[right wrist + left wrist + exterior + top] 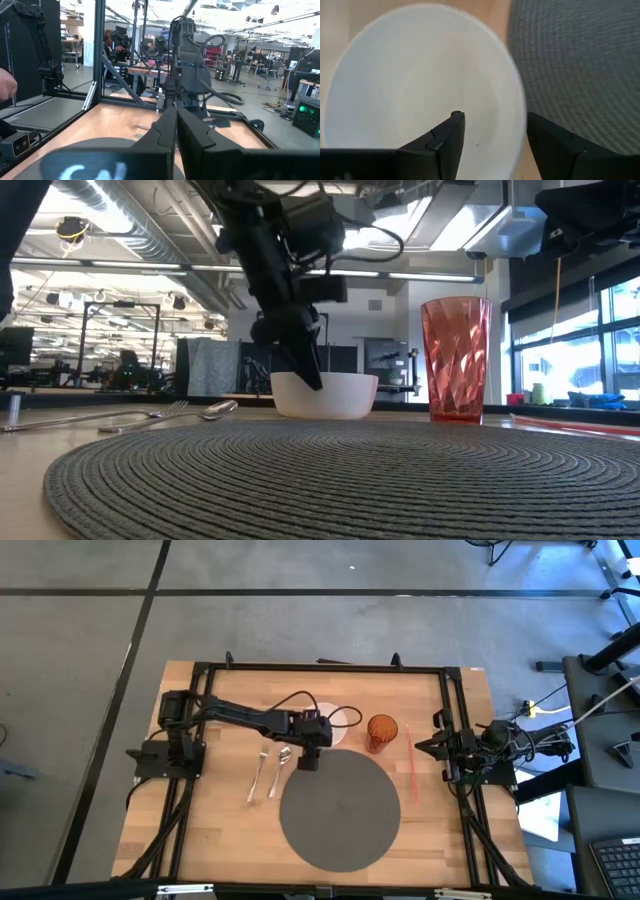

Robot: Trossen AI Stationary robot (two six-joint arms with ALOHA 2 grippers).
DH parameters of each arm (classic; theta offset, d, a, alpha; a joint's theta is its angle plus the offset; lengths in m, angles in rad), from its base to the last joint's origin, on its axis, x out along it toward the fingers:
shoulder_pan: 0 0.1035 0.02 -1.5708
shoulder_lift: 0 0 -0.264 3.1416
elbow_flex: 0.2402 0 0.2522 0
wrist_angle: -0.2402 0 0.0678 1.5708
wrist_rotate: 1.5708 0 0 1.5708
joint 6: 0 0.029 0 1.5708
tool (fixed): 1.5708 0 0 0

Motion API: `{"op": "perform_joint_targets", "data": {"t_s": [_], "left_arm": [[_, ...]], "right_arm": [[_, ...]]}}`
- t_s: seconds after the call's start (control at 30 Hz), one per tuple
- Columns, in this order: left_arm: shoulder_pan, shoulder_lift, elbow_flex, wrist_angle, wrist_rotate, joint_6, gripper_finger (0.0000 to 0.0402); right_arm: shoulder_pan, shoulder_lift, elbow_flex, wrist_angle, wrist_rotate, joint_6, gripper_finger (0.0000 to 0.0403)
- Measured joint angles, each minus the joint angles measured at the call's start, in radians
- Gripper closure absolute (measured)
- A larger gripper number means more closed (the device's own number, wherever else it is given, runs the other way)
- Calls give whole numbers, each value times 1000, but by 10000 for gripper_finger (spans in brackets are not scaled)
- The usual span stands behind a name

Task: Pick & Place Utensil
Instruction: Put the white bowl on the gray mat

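The left hand (pixel 309 762) hangs with its fingers (pixel 451 142) spread apart and nothing between them, straddling the rim of the white bowl (pixel 420 85) where that rim meets the edge of the round grey placemat (pixel 338 808). One finger sits over the bowl's inside, the other outside it. The likely trouble is a descent from here: the fingers could catch the rim and tip or shove the bowl, perhaps toward the orange cup (pixel 381 732) standing near it. The utensils are not under the hand at all. The fork (pixel 259 775) and spoon (pixel 281 768) lie side by side on the bare wood just beside the placemat's left edge, close enough to each other that grasping one may drag the other. Open surface lies left of them, so that is the safer approach (from the mat side the woven edge could snag). The right hand (pixel 441 748), fingers together and empty, waits by the right frame, beyond a red straw (pixel 410 762).
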Motion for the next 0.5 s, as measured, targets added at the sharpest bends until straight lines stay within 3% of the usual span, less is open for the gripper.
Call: {"op": "perform_joint_targets", "data": {"t_s": [0.3,0.5], "left_arm": [[25,17,-1,7,-1,7,206],[29,15,-1,1,13,-9,271]], "right_arm": [[0,0,0,0,0,0,386],[0,0,0,0,0,0,386]]}}
